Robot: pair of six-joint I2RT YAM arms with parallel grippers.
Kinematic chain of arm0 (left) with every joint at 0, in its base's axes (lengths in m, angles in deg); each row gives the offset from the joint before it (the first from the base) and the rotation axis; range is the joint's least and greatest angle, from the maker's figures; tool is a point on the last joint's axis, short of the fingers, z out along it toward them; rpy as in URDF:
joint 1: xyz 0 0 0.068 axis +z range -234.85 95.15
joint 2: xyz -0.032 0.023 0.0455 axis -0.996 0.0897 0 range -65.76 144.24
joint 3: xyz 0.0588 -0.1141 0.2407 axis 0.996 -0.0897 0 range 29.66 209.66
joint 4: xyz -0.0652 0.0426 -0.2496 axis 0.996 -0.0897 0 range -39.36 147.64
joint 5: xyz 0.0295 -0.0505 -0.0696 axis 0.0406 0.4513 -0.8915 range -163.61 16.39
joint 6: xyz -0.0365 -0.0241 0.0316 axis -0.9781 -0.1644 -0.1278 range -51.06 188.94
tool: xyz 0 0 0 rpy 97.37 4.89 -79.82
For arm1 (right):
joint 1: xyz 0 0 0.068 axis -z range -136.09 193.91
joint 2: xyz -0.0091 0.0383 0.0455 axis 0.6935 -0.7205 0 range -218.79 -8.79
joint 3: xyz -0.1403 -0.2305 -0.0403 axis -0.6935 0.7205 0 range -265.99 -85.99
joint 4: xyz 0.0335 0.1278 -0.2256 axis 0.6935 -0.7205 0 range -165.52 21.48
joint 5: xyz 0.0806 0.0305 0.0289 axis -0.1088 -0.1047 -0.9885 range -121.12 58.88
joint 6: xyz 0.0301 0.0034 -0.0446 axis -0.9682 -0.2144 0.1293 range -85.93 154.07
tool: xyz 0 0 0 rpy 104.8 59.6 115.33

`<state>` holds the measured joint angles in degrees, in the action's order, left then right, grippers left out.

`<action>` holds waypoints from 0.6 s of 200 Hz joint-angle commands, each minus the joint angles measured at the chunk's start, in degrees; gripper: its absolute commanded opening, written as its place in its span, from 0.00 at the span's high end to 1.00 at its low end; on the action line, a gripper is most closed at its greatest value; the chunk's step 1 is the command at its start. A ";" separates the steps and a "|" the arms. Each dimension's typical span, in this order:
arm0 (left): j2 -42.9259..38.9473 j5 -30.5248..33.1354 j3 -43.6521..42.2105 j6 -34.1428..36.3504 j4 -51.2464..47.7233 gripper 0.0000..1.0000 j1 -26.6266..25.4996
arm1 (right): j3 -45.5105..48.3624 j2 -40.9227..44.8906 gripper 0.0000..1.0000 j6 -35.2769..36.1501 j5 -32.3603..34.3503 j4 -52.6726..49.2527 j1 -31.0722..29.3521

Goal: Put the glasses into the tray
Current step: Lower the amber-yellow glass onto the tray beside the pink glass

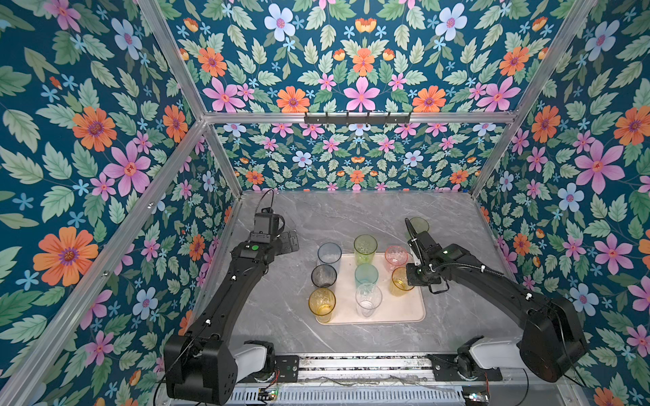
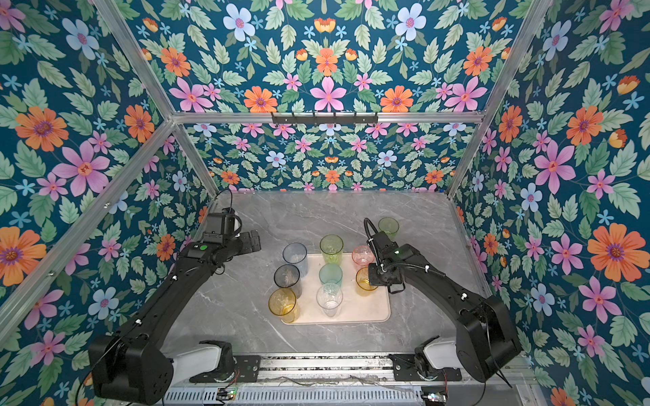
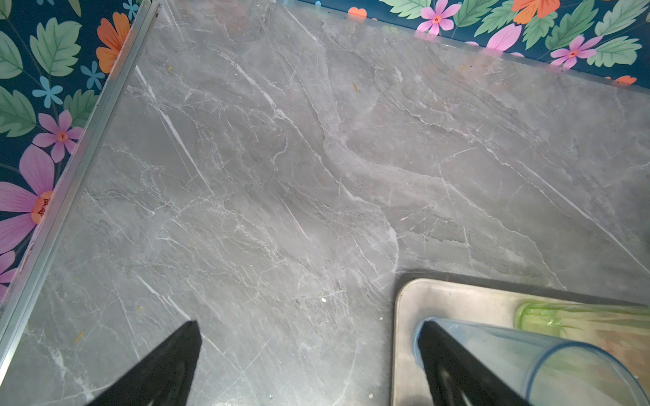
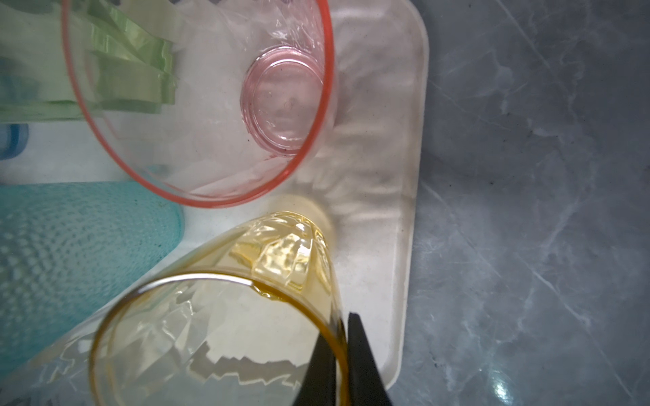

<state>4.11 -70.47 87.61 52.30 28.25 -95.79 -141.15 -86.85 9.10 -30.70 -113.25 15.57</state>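
Note:
The pale pink-beige tray (image 1: 404,311) (image 2: 373,309) lies mid-table and holds several glasses, among them blue (image 1: 329,253), grey (image 1: 324,276), tall amber (image 1: 322,303), green (image 1: 365,246), teal (image 1: 366,275), clear (image 1: 368,298) and pink (image 1: 396,256). My right gripper (image 1: 409,277) (image 4: 339,355) is shut on the rim of a short amber glass (image 1: 400,283) (image 4: 218,337) at the tray's right side, one finger inside and one outside. Another green glass (image 1: 419,224) (image 2: 388,226) stands on the table behind the right arm. My left gripper (image 1: 290,242) (image 3: 309,351) hangs open and empty, left of the blue glass (image 3: 548,362).
The grey marble table (image 1: 351,218) is walled by floral panels with aluminium rails (image 3: 59,182) on the left, back and right. Both arm bases sit on a rail (image 1: 362,365) along the front edge. In the left wrist view the tray's corner (image 3: 408,316) is near one finger.

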 commanded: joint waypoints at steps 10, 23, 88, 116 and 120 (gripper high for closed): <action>0.18 0.03 0.14 -0.30 0.12 0.01 0.04 | -0.65 -0.69 1.00 0.71 1.19 0.15 -0.05; 0.15 0.03 0.14 -0.27 0.12 0.01 0.06 | -0.90 -1.06 1.00 0.86 1.25 0.00 -0.04; 0.53 -0.06 0.14 -0.41 0.03 0.01 0.04 | -1.36 -2.61 1.00 1.17 1.67 0.51 -0.05; 0.72 -0.06 0.23 -0.38 -0.02 0.01 0.06 | -1.45 -3.36 1.00 1.24 1.60 0.82 -0.05; 0.71 -0.06 0.23 -0.34 0.01 0.00 0.04 | -1.46 -3.51 1.00 1.26 1.60 0.87 -0.05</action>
<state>4.76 -70.50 87.61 52.27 28.25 -95.79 -142.28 -89.84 10.28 -29.52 -112.86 15.57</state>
